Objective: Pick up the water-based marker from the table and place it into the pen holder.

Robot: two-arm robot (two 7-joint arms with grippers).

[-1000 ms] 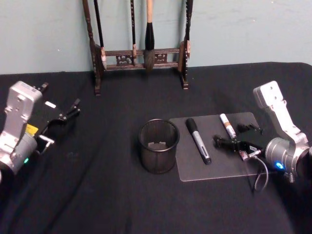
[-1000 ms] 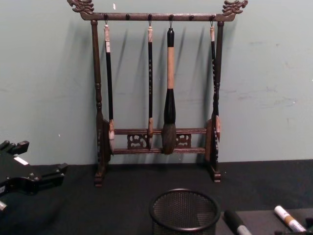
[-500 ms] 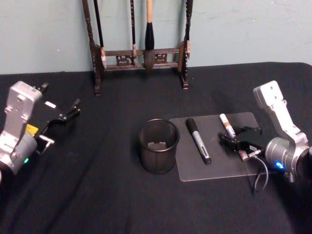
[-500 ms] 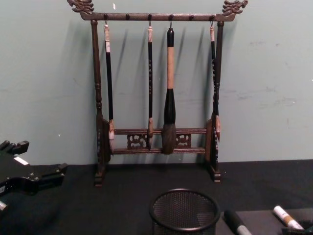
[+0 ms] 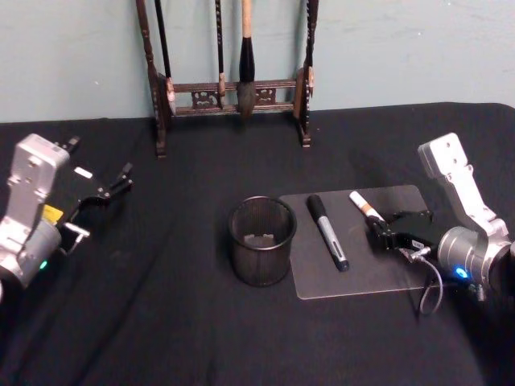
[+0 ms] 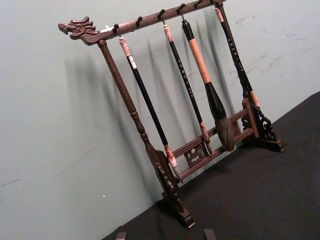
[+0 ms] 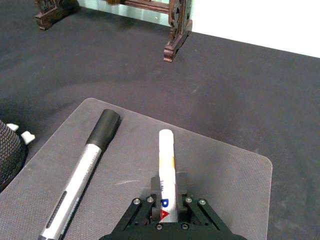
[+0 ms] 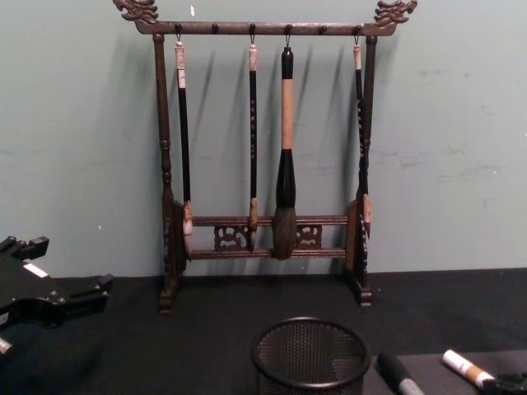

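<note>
White with an orange band, the water-based marker (image 5: 362,204) is clamped at one end by the right gripper (image 5: 385,228), its free end pointing ahead of the gripper over a clear mat (image 5: 362,272). To the gripper's left lies a black-capped silver marker (image 5: 327,232), and farther left stands the black mesh pen holder (image 5: 259,261). The left gripper (image 5: 103,197) hovers well apart, fingers spread.

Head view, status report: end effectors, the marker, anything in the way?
Right end effector shut on white marker, at mat. Left end effector parked left. Black marker lies between white marker and pen holder.
</note>
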